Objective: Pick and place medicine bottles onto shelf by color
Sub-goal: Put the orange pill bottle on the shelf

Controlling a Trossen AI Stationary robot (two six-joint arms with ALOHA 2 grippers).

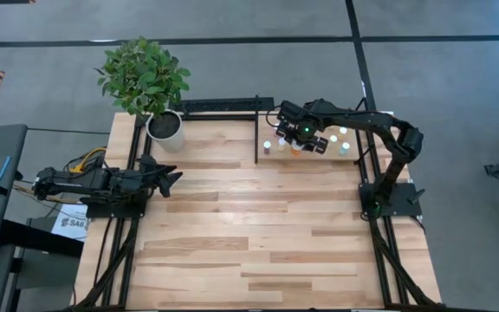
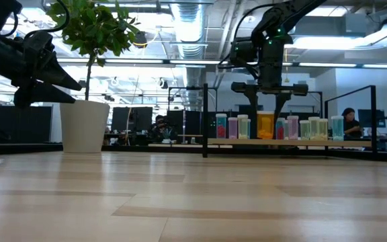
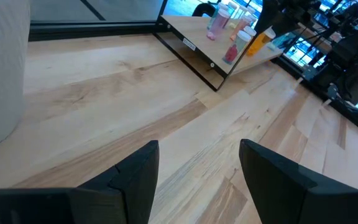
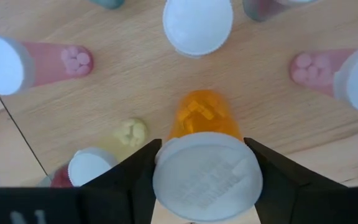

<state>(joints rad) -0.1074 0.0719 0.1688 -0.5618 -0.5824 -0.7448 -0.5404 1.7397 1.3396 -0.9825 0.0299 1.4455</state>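
My right gripper sits around the big orange bottle on the shelf, at two o'clock; I cannot tell if it squeezes.

My left gripper waits half open at nine o'clock.

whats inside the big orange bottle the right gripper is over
Through the clear side of the orange bottle, orange pills show near its base. Its white cap, between the fingers of the right gripper, hides the upper part, so how full it is can't be told.

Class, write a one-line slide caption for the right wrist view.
Right end effector straddles the white-capped orange bottle standing on the shelf among pink bottles.
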